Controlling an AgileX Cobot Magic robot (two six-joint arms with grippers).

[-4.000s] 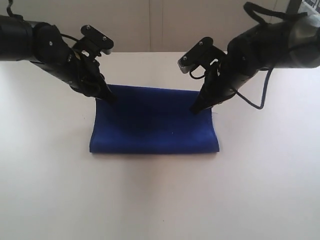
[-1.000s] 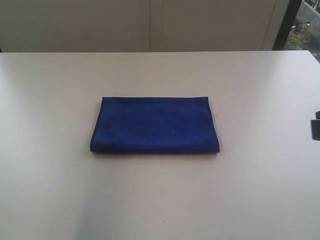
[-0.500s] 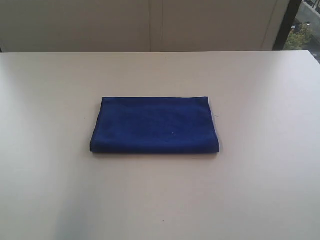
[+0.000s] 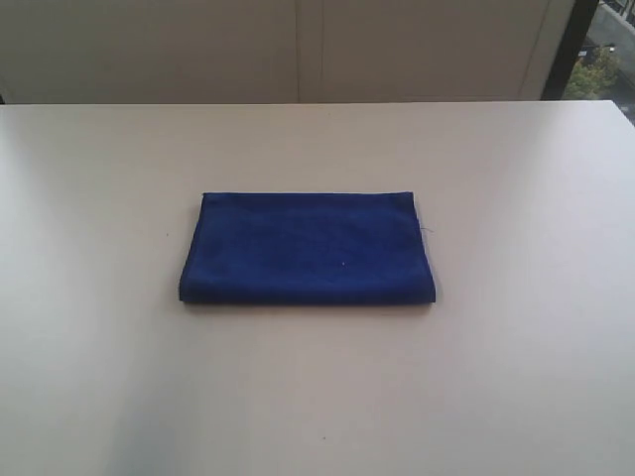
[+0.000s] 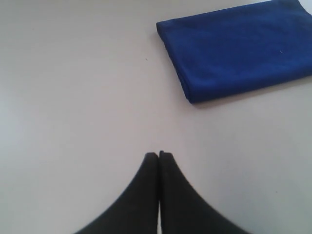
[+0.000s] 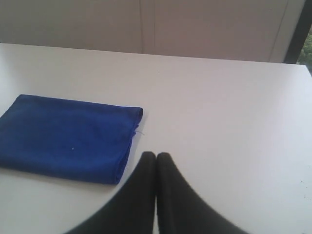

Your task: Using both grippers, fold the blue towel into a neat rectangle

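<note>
The blue towel (image 4: 308,248) lies flat on the white table as a folded rectangle, edges lined up, a loose thread at its right side. Neither arm shows in the exterior view. The left wrist view has the blue towel (image 5: 239,48) well away from my left gripper (image 5: 159,155), whose black jaws are pressed together with nothing between them. In the right wrist view the blue towel (image 6: 66,136) lies off to one side of my right gripper (image 6: 156,155), also shut and empty, its tips above bare table near the towel's short edge.
The white table (image 4: 516,377) spreads wide around the towel. A pale wall (image 4: 298,50) runs behind its far edge, with a dark window frame (image 4: 566,50) at the far right corner.
Four seconds ago both grippers stood at the towel's back corners. They have since drawn back out of the exterior view, the right arm leaving last. The towel now lies flat and has not shifted.
</note>
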